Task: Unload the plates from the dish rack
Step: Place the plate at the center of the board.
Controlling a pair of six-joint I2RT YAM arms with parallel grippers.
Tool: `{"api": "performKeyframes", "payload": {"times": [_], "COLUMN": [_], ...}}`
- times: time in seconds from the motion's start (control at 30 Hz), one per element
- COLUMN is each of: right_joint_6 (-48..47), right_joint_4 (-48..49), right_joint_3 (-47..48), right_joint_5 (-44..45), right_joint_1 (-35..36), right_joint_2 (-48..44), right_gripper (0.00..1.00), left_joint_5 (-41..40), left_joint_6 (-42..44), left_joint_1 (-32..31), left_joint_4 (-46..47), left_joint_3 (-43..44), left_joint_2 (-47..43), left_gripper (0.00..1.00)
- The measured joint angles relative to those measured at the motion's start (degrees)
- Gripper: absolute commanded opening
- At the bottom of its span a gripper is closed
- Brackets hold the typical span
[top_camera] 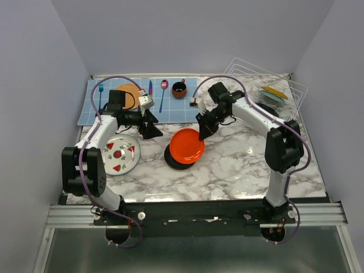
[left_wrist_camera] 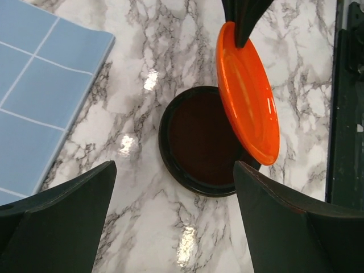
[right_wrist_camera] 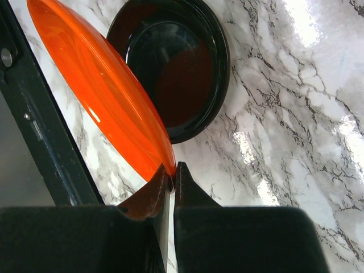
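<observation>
My right gripper (top_camera: 203,135) (right_wrist_camera: 173,176) is shut on the rim of the orange-red plate (top_camera: 186,145) (left_wrist_camera: 247,96) (right_wrist_camera: 102,85). It holds the plate tilted just above the glossy black plate (top_camera: 173,161) (left_wrist_camera: 199,142) (right_wrist_camera: 176,62), which lies flat on the marble table. My left gripper (top_camera: 151,128) (left_wrist_camera: 173,222) is open and empty, hovering left of both plates. A white plate with red wedges (top_camera: 119,154) lies at the left. The white wire dish rack (top_camera: 250,71) stands at the back right, with a mustard-yellow plate (top_camera: 276,91) and others stacked in it.
A blue grid mat (top_camera: 170,108) at the back left carries an orange woven disc (top_camera: 128,91), a dark mug (top_camera: 179,90) and cutlery. Grey walls close in the table on three sides. The black frame rail (right_wrist_camera: 40,136) runs along the near edge.
</observation>
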Motion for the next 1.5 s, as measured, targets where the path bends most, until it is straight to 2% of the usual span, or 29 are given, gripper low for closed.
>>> {"api": "performKeyframes", "payload": {"times": [0.33, 0.9, 1.0, 1.1, 1.13, 1.3, 1.5], "right_joint_6": [0.15, 0.33, 0.39, 0.42, 0.42, 0.42, 0.42], "right_joint_4": [-0.09, -0.09, -0.13, -0.13, -0.13, -0.11, -0.09], "right_joint_3": [2.73, 4.52, 4.74, 5.25, 5.40, 5.60, 5.60], "right_joint_5": [0.94, 2.01, 2.36, 2.60, 2.62, 3.08, 4.00], "right_joint_1": [0.70, 1.88, 1.92, 2.12, 2.21, 2.47, 2.62], "right_joint_2": [0.68, 2.69, 2.73, 2.75, 2.75, 2.75, 2.75], "right_gripper": [0.01, 0.01, 0.01, 0.01, 0.01, 0.01, 0.01], "left_joint_5": [2.99, 3.52, 3.52, 3.50, 3.48, 3.48, 3.45], "left_joint_6": [2.89, 0.48, -0.17, -1.38, -1.66, -2.89, -3.65], "left_joint_1": [-0.94, -5.42, -6.71, -8.11, -8.44, -9.42, -9.51], "left_joint_4": [-5.35, -4.94, -4.74, -4.39, -4.31, -4.61, -4.59], "left_joint_3": [0.31, 0.92, 1.07, 1.07, 1.07, 2.40, 3.23], "left_joint_2": [4.76, 7.15, 7.74, 8.55, 8.76, 10.47, 10.69], "left_gripper": [0.91, 0.89, 0.79, 0.65, 0.57, 0.52, 0.38]}}
